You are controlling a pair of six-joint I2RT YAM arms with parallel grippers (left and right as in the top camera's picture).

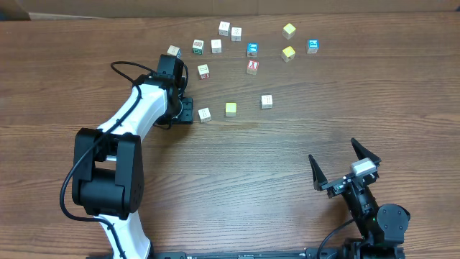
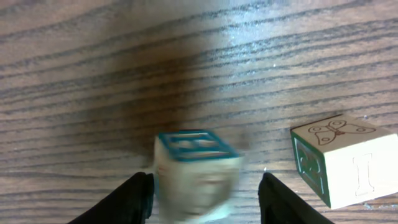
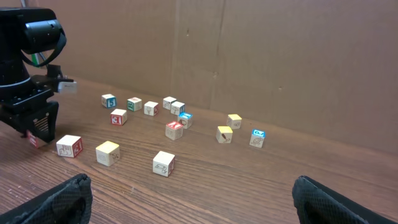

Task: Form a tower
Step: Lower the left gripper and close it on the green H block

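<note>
The left gripper [image 1: 185, 109] is down on the wooden table [image 1: 237, 180] at about 10 o'clock from the table's middle. Its fingers [image 2: 140, 198] are half apart around a blurred teal-topped cube [image 2: 198, 168]. The finger at 9 o'clock is against or just beside that cube, while a strip of wood shows between the cube and the finger at 3 o'clock, so the cube is straddled, not clamped. A green-framed cube [image 2: 339, 158] sits apart at 3 o'clock of it, and a yellow cube [image 1: 231, 108] lies farther along the same line. No tower stands yet: the loose cubes [image 1: 216, 45] lie singly, scattered from 11 to 1 o'clock, none on another. The right gripper [image 1: 331, 148] hangs near 4 o'clock, well apart from all cubes, with its jaws spread wide and nothing between them.
</note>
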